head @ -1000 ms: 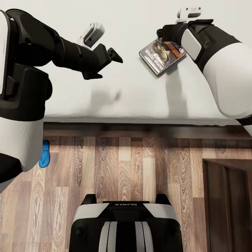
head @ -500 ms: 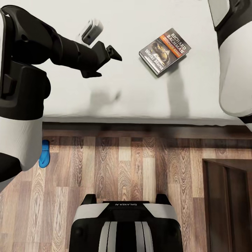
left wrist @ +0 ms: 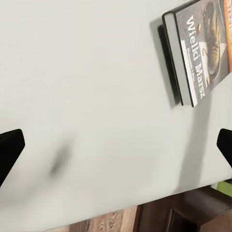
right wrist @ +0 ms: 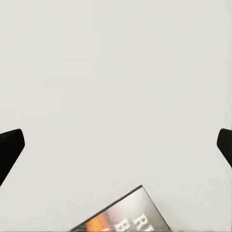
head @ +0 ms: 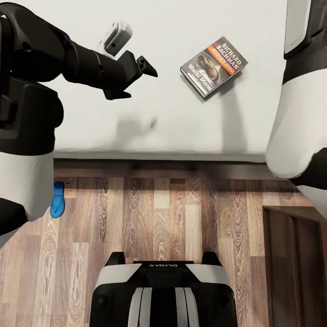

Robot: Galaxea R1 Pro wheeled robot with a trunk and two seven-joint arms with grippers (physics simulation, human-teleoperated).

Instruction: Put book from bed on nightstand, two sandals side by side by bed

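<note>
Since a second ago, when the right gripper sat over the book's far corner, the right arm has drawn up and away, and the book (head: pixel 213 66) lies uncovered and where it was. It rests flat on the pale mattress of the bed (head: pixel 181 122), cover up, turned at an angle, toward the right half of the bed and well back from the near edge.

In the right wrist view the right gripper (right wrist: pixel 116 145) is spread wide above bare mattress, with only a corner of the book at the frame's edge. The left gripper (head: pixel 135 78) is also spread, hovering over the mattress to the book's left, holding nothing.

A thick hardcover like this should be light and fairly stiff, with a smooth, probably slick cover. Lying flat on soft bedding, it offers little to pinch from above; taking it across its narrow width by the two long edges, near the spine, seems best.

One blue sandal (head: pixel 57 200) shows on the wood floor at near left.
</note>
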